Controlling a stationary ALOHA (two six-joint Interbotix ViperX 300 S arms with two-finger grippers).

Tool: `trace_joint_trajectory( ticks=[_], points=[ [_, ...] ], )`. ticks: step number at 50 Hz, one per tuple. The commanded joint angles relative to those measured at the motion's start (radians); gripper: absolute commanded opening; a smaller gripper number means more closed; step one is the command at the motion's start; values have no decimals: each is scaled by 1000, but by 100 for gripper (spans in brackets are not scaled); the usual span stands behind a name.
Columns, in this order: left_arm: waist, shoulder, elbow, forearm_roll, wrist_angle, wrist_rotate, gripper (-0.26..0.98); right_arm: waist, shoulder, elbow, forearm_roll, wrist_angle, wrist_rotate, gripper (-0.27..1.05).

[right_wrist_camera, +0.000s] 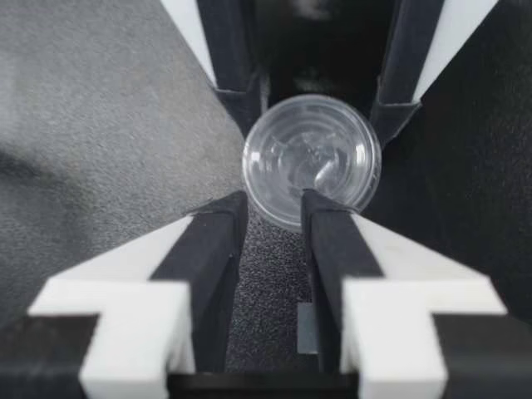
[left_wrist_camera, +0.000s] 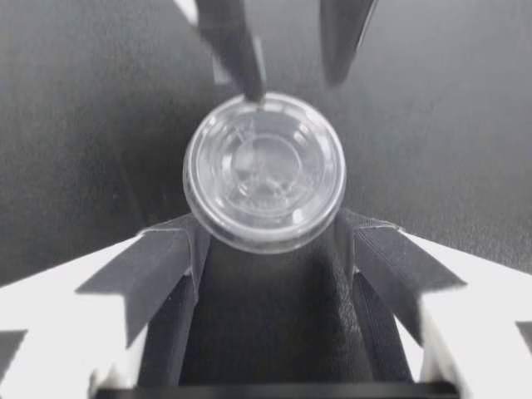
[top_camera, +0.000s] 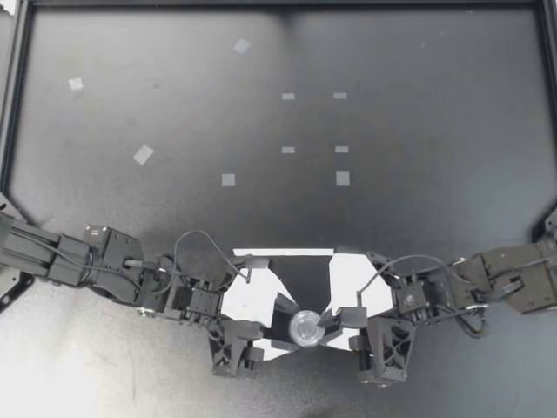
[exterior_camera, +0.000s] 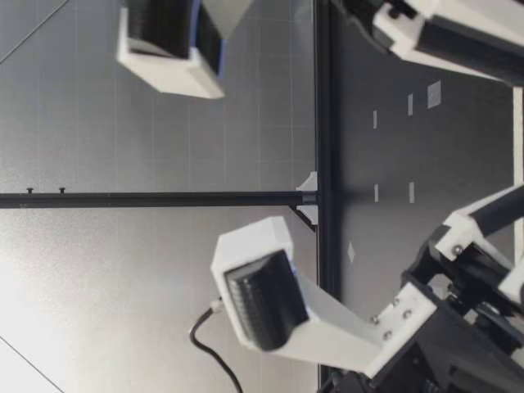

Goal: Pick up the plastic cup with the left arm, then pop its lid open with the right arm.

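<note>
Loosely in left jaws, clear cup [top_camera: 305, 327]; right jaws at rim.

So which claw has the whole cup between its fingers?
My left gripper: it spans the clear cup, side to side; my right gripper only meets the rim.

**Clear cup within the open left claw**

A small round cup [top_camera: 306, 326] of clear plastic stands upright, mouth up, and its ringed base shows through the open top. It sits between the fingertips of my left claw [top_camera: 291, 329], which are open around it. It is midway between the two arms.
</note>
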Motion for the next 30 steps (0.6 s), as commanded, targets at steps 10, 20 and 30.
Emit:
trace_joint_trajectory(
  ticks=[10,20,30],
  points=[
    [3,-6,-17,0,-28,-2,60,6,-2,-6,3,-11,17,38],
    [3,-3,-21,0,-32,-2,60,6,5,17,3,-15,64,38],
    [3,-5,-26,-2,-28,-9,60,5,25,9,0,-52,67,38]
  ],
)
